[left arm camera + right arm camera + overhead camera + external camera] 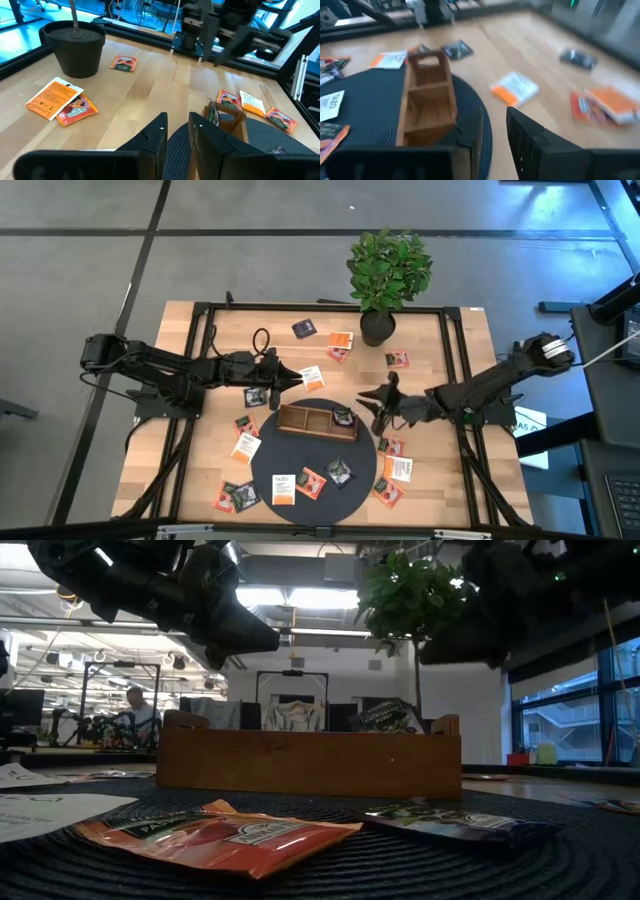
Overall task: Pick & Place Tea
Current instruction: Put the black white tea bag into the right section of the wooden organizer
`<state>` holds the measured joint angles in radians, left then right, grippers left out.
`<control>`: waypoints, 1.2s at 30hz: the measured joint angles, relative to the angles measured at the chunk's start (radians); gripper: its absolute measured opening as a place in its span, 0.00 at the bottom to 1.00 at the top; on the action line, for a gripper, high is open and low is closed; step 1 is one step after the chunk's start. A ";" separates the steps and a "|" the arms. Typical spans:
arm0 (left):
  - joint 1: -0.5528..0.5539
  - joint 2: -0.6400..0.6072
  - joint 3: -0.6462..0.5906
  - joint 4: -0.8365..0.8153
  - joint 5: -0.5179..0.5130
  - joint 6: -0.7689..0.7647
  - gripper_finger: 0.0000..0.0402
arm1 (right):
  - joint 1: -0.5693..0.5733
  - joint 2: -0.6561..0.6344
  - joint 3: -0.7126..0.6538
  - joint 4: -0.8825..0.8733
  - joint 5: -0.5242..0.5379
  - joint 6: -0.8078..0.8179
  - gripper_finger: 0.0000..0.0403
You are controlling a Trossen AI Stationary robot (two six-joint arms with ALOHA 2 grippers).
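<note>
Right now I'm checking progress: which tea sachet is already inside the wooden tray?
The dark sachet standing in the right-end compartment of the wooden tray. All the other sachets lie flat on the round mat or the bare table.

Place: I'm working in a robotics lab or workshop.
Evidence: grey concrete floor (80,270) around my worktop (230,330); ceiling strip lights (270,595), equipment racks, a seated person (135,710) at nine o'clock beyond.

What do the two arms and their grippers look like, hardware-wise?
Both arms are dark, near-black jointed links. The left gripper and right gripper each end in two flat, angular black fingers. Black cables loop behind the left arm; the right arm has a pale round end cap and a light cable.
</note>
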<state>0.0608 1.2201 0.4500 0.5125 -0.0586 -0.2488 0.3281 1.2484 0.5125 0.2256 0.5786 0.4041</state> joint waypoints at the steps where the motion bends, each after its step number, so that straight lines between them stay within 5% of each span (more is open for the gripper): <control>1: 0.000 0.000 0.000 0.000 0.000 0.000 0.19 | -0.022 -0.030 0.000 -0.069 -0.030 0.046 0.22; 7: 0.000 0.000 0.000 0.000 0.000 0.000 0.19 | -0.160 -0.157 0.000 -0.466 -0.026 0.220 0.25; 11: 0.000 0.000 0.000 0.000 0.000 0.000 0.19 | -0.243 -0.169 0.000 -0.573 -0.036 0.214 0.34; 16: 0.000 0.000 0.000 -0.001 0.000 0.000 0.19 | -0.274 -0.156 -0.001 -0.463 -0.114 0.131 0.46; 20: 0.000 0.000 0.000 -0.001 0.000 0.000 0.19 | -0.274 -0.155 0.000 -0.301 -0.322 0.008 0.49; 23: 0.000 0.000 0.000 -0.001 0.000 0.002 0.19 | -0.273 -0.149 0.000 -0.171 -0.479 0.005 0.48; 27: 0.000 0.000 0.000 -0.001 0.000 0.031 0.19 | -0.274 -0.116 0.000 -0.080 -0.555 -0.043 0.44; 36: 0.000 0.000 0.000 -0.015 0.000 0.027 0.19 | -0.325 0.032 0.133 -0.119 -0.735 -0.139 0.38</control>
<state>0.0608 1.2201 0.4496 0.4973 -0.0586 -0.2218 0.0033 1.2808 0.6451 0.1069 -0.1560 0.2647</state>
